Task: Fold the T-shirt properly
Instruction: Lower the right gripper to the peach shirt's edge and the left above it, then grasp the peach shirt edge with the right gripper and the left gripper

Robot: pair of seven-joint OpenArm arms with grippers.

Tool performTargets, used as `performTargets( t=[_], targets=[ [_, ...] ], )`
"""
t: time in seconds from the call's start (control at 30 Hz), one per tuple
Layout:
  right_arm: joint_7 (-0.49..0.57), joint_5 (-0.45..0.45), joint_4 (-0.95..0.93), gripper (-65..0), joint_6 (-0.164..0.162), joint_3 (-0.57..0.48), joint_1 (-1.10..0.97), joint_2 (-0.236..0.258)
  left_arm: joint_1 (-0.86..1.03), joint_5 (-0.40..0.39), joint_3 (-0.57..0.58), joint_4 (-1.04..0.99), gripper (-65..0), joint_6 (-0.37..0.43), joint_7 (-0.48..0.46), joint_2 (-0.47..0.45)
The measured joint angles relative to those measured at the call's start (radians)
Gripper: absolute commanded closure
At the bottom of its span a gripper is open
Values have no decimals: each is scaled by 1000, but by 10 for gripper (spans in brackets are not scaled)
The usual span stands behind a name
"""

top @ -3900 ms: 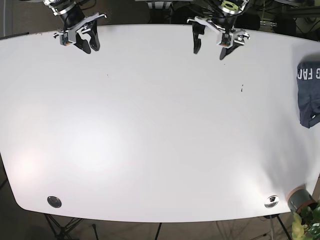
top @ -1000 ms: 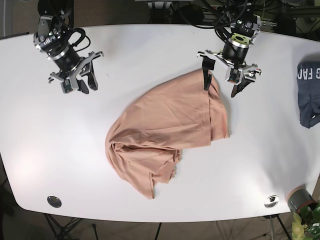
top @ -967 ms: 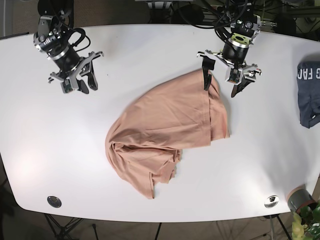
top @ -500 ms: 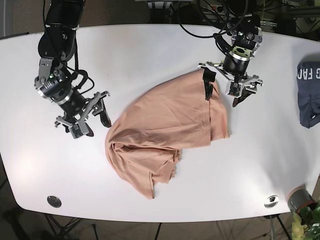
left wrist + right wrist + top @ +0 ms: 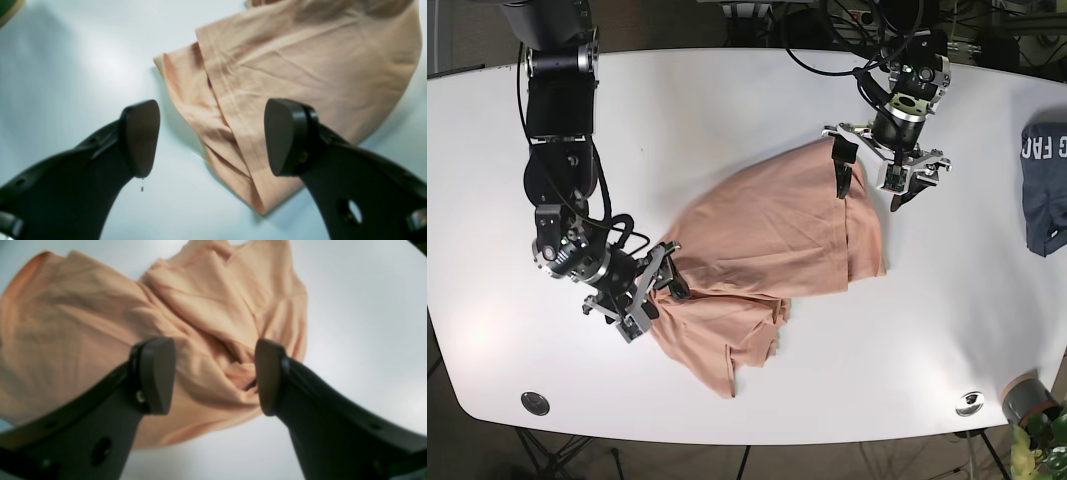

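Observation:
A peach T-shirt (image 5: 767, 240) lies crumpled and partly doubled over in the middle of the white table (image 5: 727, 110). My left gripper (image 5: 873, 180) stands open over the shirt's upper right corner. In the left wrist view its black fingers (image 5: 140, 136) straddle a folded edge of the T-shirt (image 5: 300, 66), holding nothing. At the shirt's lower left edge my right gripper (image 5: 655, 292) is also open. Seen from the right wrist, that gripper (image 5: 213, 380) hovers above bunched folds of the T-shirt (image 5: 83, 323), and its fingers (image 5: 156, 376) are clearly apart.
A folded dark blue garment (image 5: 1045, 185) with white lettering lies at the table's right edge. A grey pot (image 5: 1027, 398) with a plant stands off the front right corner. Two round metal fittings (image 5: 535, 403) (image 5: 970, 402) sit near the front edge.
The shirt has appeared on the formerly bare table. My right arm has swung from the far left down to the shirt's lower left edge. The left gripper has moved a shorter way.

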Motion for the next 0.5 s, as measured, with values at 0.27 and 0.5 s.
performTargets(
  t=[0.27, 0.5],
  targets=[
    [82, 2, -295, -369, -3, -164, 182, -2, 1, 0, 0, -7, -461, 0, 0, 0],
    [241, 5, -535, -369, -2, -311, 280, -9, 1, 0, 2, -8, -461, 0, 0, 2]
  ],
)
